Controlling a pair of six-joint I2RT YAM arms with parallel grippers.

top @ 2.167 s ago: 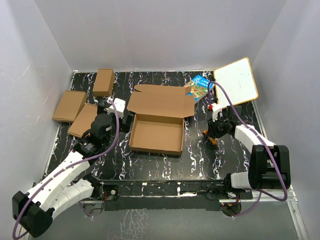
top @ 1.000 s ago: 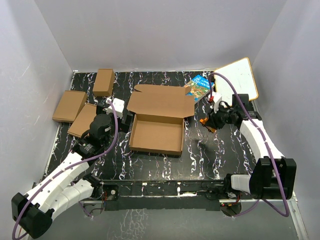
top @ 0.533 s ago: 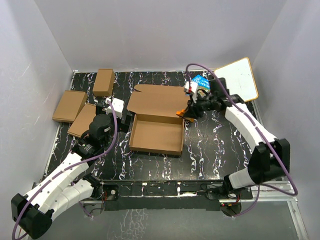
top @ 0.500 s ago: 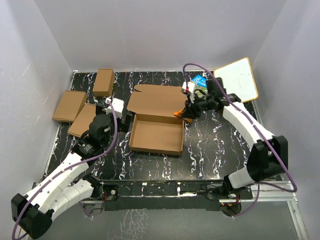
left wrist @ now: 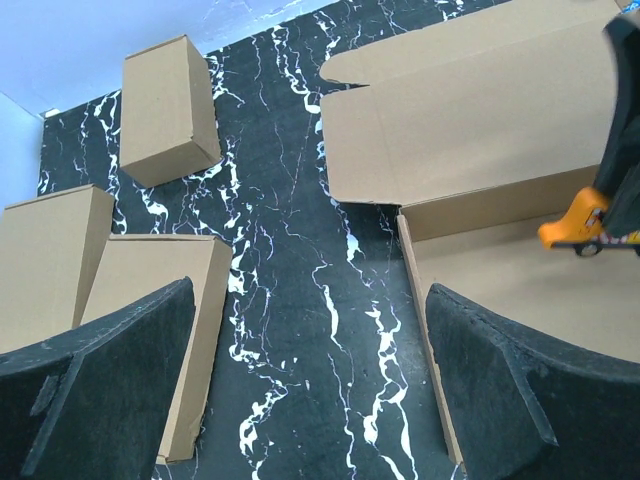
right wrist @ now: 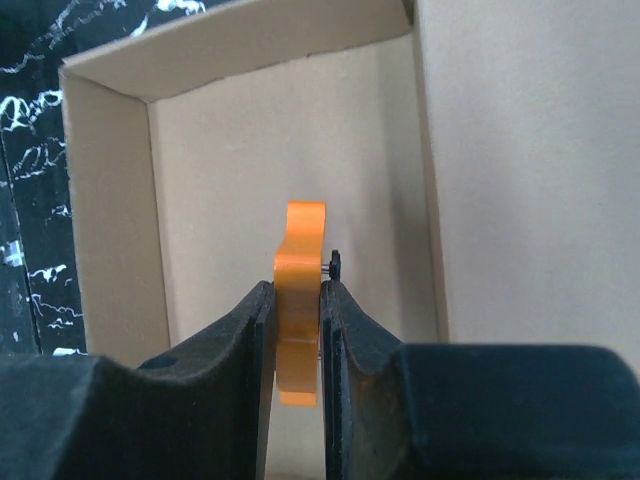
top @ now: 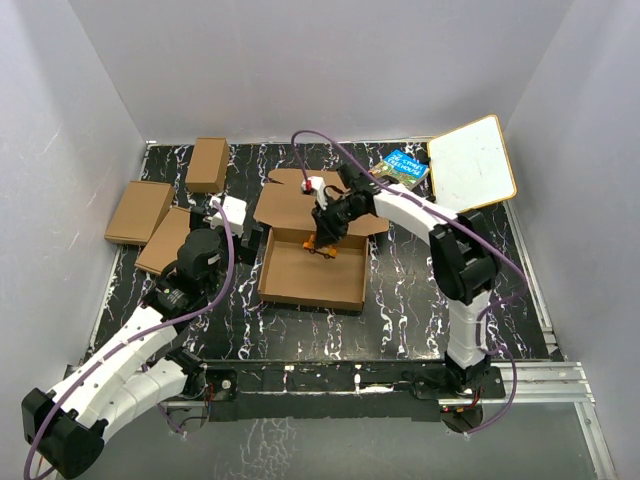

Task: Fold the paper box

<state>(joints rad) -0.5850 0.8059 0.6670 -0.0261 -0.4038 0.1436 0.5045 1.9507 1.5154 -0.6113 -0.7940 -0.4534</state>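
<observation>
Paper box (top: 312, 272) lies on the worktop (top: 400, 300), long axis left-right, lid flap open toward the far wall. One of it, three smaller folded boxes (top: 208, 163). Right hand (right wrist: 298, 290) pinches an orange piece (right wrist: 302, 228) over its tray; left hand (left wrist: 308, 300) gapes.

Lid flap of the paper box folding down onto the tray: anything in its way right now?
Yes. The right gripper, jaws shut on an orange piece, hangs over the far part of the tray of the paper box, just in front of the lid flap. Nothing else shows inside the tray.
</observation>
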